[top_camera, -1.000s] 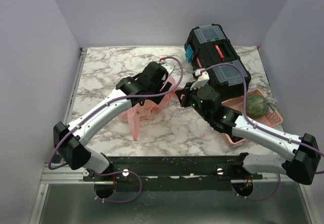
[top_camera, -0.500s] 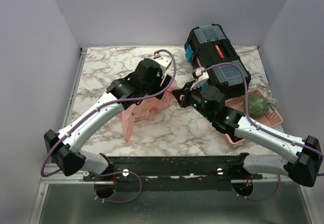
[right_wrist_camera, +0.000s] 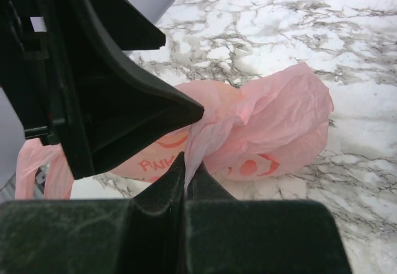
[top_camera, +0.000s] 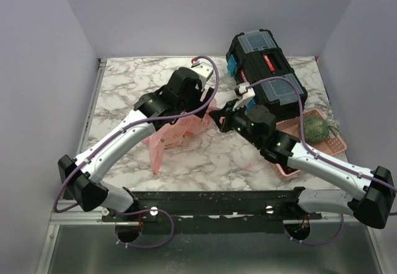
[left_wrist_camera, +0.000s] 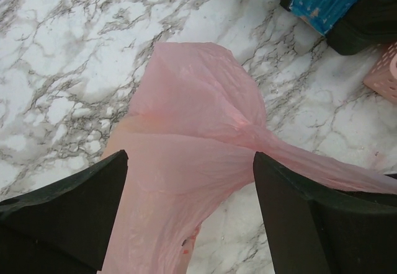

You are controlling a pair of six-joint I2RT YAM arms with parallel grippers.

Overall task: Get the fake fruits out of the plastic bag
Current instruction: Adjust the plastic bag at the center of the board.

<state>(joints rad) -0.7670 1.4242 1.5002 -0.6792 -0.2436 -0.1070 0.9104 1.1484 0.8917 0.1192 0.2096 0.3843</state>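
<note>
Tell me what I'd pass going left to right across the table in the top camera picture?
Pink plastic bag → black toolbox → green melon, which sits in the pink basket.

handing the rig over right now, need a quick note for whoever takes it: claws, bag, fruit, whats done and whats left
Left claw: open, poised over the plastic bag with a finger on each side of the film, not gripping it.
Right claw: shut on a pinched fold of the bag.
The bag lies bulging on the marble table between the arms; its contents are hidden.
Done: the bag is gripped by one claw. No fake fruits show outside it but the green melon in the pink basket.
Left: open the bag's mouth and take every fruit out.
</note>
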